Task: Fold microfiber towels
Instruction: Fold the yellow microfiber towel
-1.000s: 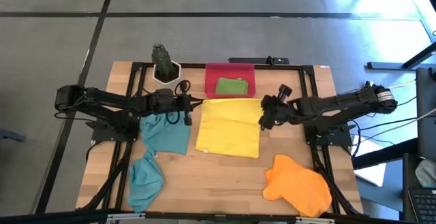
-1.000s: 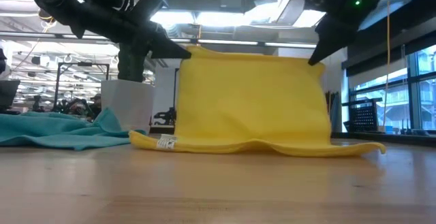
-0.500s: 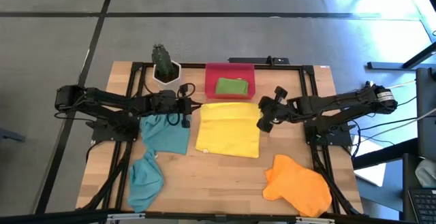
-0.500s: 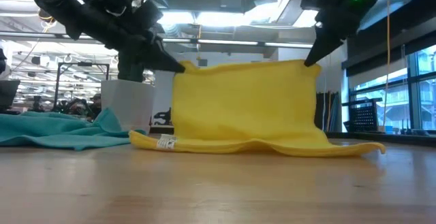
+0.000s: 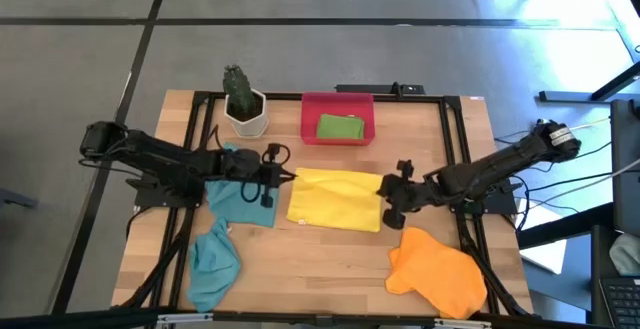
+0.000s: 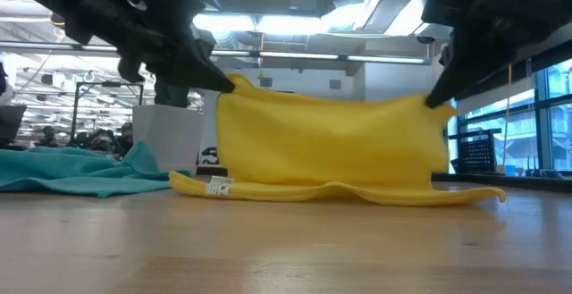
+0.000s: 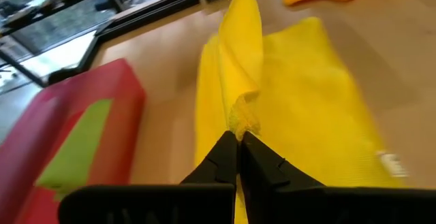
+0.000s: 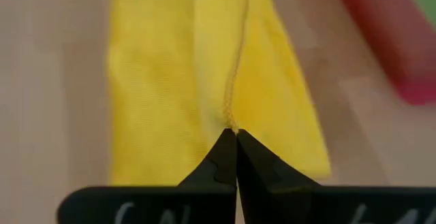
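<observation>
The yellow towel point(image 5: 335, 198) lies at the centre of the table point(image 5: 330, 279), doubled over on itself so that from above it shows as a wide, short rectangle. In the low view its upper layer stands up as a smooth sheet point(image 6: 331, 147) stretched between the two arms, while the lower layer lies flat on the wood with a small white label point(image 6: 217, 187) at its near edge. The cloth is plain, soft and bright yellow, with a stitched hem.

The left gripper point(image 5: 285, 176) sits at the towel's 9 o'clock side, its fingers pinched tight on a bunched corner of the yellow towel point(image 7: 240, 125). The right gripper point(image 5: 388, 207) is at the towel's 3 o'clock side, also clamped closed, nipping the hemmed edge point(image 8: 231, 125).

From the yellow towel, a teal towel point(image 5: 240, 194) lies crumpled at 9 o'clock under the left arm, and a second teal towel point(image 5: 213, 262) lies heaped at about 8 o'clock near the table's front edge. The orange towel point(image 5: 437, 272) lies rumpled at about 4 o'clock. At 12 o'clock stands a red tray point(image 5: 338, 105) with a folded green towel point(image 5: 341, 127) inside it. A potted plant point(image 5: 242, 99) in a white pot stands at about 10 o'clock, at the back of the table.
</observation>
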Controlling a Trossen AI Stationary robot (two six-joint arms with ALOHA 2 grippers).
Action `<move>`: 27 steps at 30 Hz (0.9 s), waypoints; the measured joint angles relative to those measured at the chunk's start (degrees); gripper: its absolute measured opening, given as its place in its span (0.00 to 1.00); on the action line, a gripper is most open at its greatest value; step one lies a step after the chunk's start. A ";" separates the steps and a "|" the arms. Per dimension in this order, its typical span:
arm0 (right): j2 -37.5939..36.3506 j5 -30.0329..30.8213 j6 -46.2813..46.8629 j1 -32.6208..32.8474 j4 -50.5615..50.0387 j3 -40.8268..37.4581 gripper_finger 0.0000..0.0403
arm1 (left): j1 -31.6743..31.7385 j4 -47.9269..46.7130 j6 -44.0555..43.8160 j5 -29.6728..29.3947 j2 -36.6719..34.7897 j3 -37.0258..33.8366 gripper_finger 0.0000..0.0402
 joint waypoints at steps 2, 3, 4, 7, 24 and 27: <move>0.00 -1.24 -0.02 1.40 2.99 -0.97 0.00 | -1.32 -0.43 -0.55 0.02 0.00 0.00 0.00; 0.00 -1.62 0.00 2.06 4.50 -1.48 0.00 | -1.98 -0.82 -0.66 0.02 0.00 0.00 0.00; 0.00 -1.89 -0.01 2.63 6.11 -2.02 0.00 | -2.59 -1.32 -0.66 0.00 0.00 0.00 0.00; 0.00 -3.12 0.13 3.82 10.55 -3.90 0.00 | -4.10 -3.31 -0.83 0.02 0.01 0.00 0.00; -0.19 13.54 -0.35 -2.46 -11.64 5.49 0.00 | 4.88 17.96 11.62 -11.11 0.61 -0.04 0.00; -0.26 17.77 -0.58 -4.95 -16.80 8.32 0.00 | 8.91 18.71 13.09 -8.51 0.61 -0.02 0.00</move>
